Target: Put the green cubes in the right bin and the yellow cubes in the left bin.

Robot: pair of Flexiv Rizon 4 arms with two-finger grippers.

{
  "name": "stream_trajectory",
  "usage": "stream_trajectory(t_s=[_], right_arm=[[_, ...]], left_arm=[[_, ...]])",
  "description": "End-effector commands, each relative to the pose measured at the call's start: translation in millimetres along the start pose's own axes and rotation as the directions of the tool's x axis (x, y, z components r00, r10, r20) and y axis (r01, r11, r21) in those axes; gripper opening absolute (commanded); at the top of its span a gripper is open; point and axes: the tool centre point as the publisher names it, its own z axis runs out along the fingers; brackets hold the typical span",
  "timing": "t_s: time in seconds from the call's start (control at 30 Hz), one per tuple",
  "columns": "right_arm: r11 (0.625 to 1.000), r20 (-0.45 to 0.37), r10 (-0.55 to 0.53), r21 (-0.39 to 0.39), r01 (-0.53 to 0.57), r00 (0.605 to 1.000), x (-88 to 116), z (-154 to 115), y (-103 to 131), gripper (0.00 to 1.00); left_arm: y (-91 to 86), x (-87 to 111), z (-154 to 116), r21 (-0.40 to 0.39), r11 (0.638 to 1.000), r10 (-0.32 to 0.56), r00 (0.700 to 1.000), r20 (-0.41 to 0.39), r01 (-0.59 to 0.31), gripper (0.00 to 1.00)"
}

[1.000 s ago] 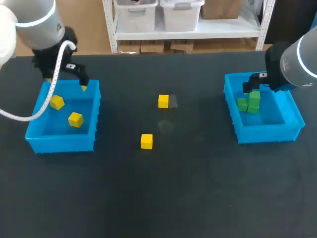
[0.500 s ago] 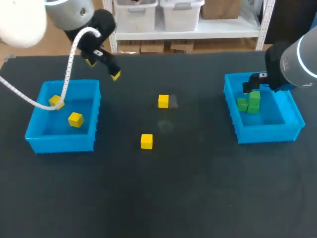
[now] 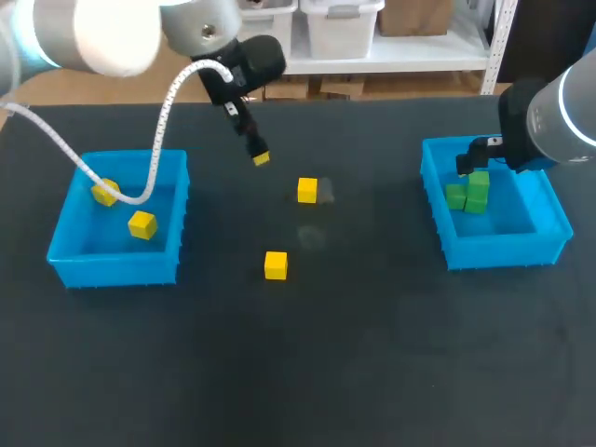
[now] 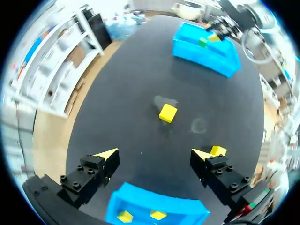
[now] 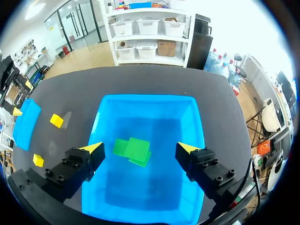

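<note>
Yellow cubes (image 3: 307, 191), sharp-edged, sit on the matte black table (image 3: 372, 354).

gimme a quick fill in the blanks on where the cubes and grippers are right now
1. The left bin holds ___ yellow cubes.
2. The cubes in the right bin are all ___.
3. The left gripper is open, with a loose yellow cube ahead of it on the ___.
4. The right gripper hangs open over the ___ bin.

Missing words: two; green; table; right.

Pale grey arms (image 3: 102, 28), black wrists (image 3: 253, 61), white cable (image 3: 166, 107), yellow-tipped fingers (image 4: 107, 156).
</note>
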Motion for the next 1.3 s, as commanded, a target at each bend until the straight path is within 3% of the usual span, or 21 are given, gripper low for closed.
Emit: stream_trajectory(t_s=[0.03,0.2,0.67,0.93,1.3], right_arm=[[1.000,0.006,0.000,0.002,0.000,1.000,1,0,0,1.00],[1.000,0.006,0.000,0.002,0.000,1.000,1,0,0,1.00],[1.000,0.006,0.000,0.002,0.000,1.000,1,0,0,1.00],[1.000,0.006,0.000,0.002,0.000,1.000,1,0,0,1.00],[1.000,0.006,0.000,0.002,0.000,1.000,1,0,0,1.00]], left_arm=[[7.6,-24.8,16,0.033,0.995,0.096,0.992,-0.079,-0.094,1.00],[3.7,-35.2,31,0.035,0.978,0.206,0.973,-0.099,-0.204,1.00],[-7.8,-51.2,71,0.053,0.941,0.339,0.923,-0.184,-0.335,1.00],[-22.1,-50.7,85,0.078,0.932,0.363,0.912,-0.192,-0.355,1.00],[-16.3,-45.5,103,0.050,0.939,0.343,0.912,-0.225,-0.341,1.00]])
